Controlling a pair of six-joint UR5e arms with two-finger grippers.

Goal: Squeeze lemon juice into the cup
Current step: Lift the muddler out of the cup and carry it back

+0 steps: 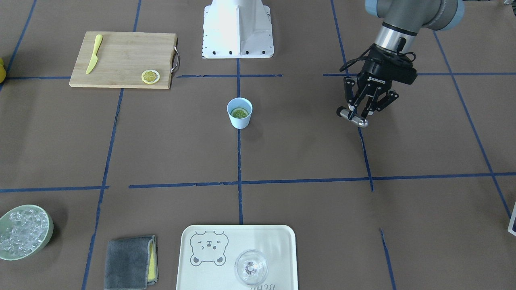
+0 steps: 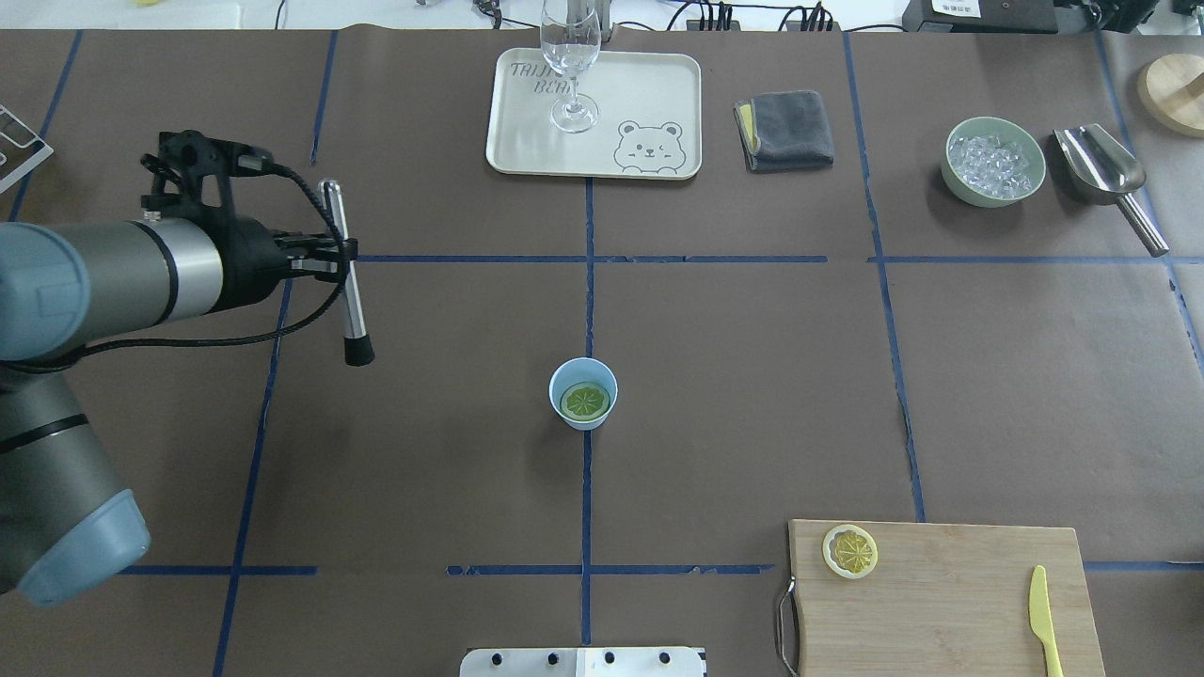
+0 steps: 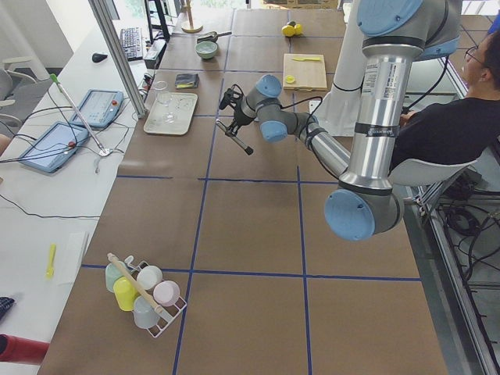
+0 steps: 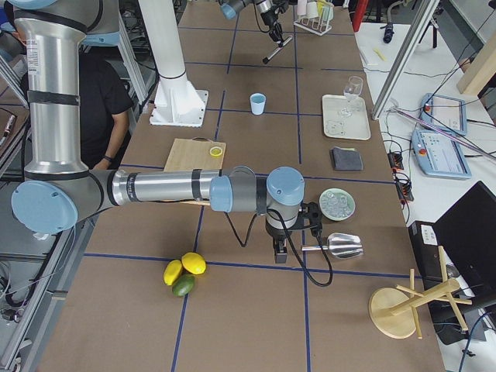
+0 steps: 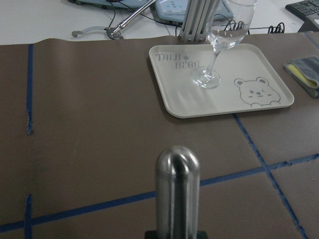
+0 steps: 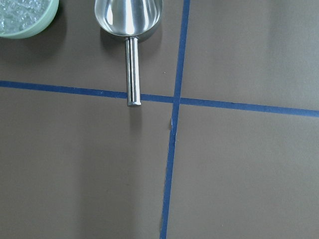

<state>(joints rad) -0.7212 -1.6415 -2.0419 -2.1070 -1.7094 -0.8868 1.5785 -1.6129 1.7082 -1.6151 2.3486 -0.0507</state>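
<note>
Overhead exterior: left tool, wrist level, grips a steel rod crosswise.

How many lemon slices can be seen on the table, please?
1. One lime slice lies inside the cup; the lemon slice lies on the cutting board. None appears hidden.

A brown counter is shown, gridded with blue tape lines. The cup is pale blue; the lime slice in it is yellow-green with pale segments. A tan wooden board is seen with a second slice, yellow-rimmed, and a yellow knife. The tray is cream, printed with a grey bear outline. The left claw is black; the rod in it is shiny silver, black-tipped. The bowl is pale green, the cloth dark grey, yellow-edged.
</note>
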